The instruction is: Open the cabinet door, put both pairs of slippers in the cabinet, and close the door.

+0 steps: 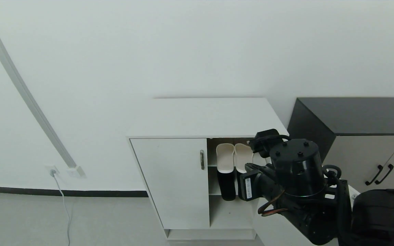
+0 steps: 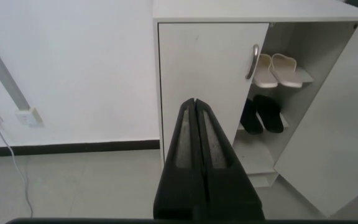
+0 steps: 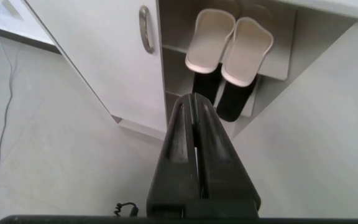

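The white cabinet (image 1: 204, 116) stands against the wall with its left door (image 1: 173, 181) closed and its right door (image 1: 272, 222) swung open toward me. A white pair of slippers (image 1: 234, 157) rests on the upper shelf. Below it, a black pair of slippers (image 1: 227, 186) sits on the lower shelf. My right gripper (image 3: 194, 98) is shut on nothing and hangs just in front of the open compartment, facing the white slippers (image 3: 229, 40) and black slippers (image 3: 219, 99). My left gripper (image 2: 194, 102) is shut and empty, farther back, facing the closed door (image 2: 207, 74).
A black sideboard (image 1: 354, 116) with grey doors stands right of the cabinet. A wall socket (image 1: 51, 169) with a hanging cable and a slanted wall conduit (image 1: 26, 92) are at the left. Bare grey floor (image 1: 80, 222) lies in front of the cabinet.
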{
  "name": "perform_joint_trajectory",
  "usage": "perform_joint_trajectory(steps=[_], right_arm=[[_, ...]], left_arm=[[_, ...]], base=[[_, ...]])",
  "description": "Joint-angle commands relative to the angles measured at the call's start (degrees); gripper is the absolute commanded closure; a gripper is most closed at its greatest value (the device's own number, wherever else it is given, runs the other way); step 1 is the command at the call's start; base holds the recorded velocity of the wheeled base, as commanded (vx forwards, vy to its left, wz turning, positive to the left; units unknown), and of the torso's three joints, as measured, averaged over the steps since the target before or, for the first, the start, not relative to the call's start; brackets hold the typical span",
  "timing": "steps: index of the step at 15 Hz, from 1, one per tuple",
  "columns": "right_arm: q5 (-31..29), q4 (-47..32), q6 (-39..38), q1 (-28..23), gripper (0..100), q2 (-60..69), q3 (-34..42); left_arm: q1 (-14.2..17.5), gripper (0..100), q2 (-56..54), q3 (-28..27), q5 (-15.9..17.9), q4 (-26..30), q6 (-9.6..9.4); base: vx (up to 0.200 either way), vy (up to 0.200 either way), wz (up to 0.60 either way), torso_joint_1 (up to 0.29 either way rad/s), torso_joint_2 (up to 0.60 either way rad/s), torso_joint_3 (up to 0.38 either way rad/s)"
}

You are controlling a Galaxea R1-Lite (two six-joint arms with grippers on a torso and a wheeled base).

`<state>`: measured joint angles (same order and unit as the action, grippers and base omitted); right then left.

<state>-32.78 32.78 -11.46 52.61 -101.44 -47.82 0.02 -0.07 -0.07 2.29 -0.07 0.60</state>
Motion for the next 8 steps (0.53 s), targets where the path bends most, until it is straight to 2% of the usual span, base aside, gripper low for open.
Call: perform_joint_trajectory(steps=[1,4,8], right_arm=[[0.09,0.09,-0.05,0.03,100,0.1,0.1],[0.26,0.27,0.03,0.03,100,0.01,0.19],[0.26,0.27,0.03,-0.06,100,0.01,0.27]], left_arm=[[0.06,100,0.07,-0.01,-0.01,-0.01,0.02],[0.06,100,0.07,-0.01,-0.01,-0.01,-0.07],[0.06,100,0.07,-0.01,-0.01,-0.01,-0.07]], base=[[0.0,0.0,0.0,0.271,-0.63,-0.344],[0.0,0.0,0.0,0.183,-0.42,-0.225],[0.0,0.0,0.0,0.01,-0.02,-0.012]])
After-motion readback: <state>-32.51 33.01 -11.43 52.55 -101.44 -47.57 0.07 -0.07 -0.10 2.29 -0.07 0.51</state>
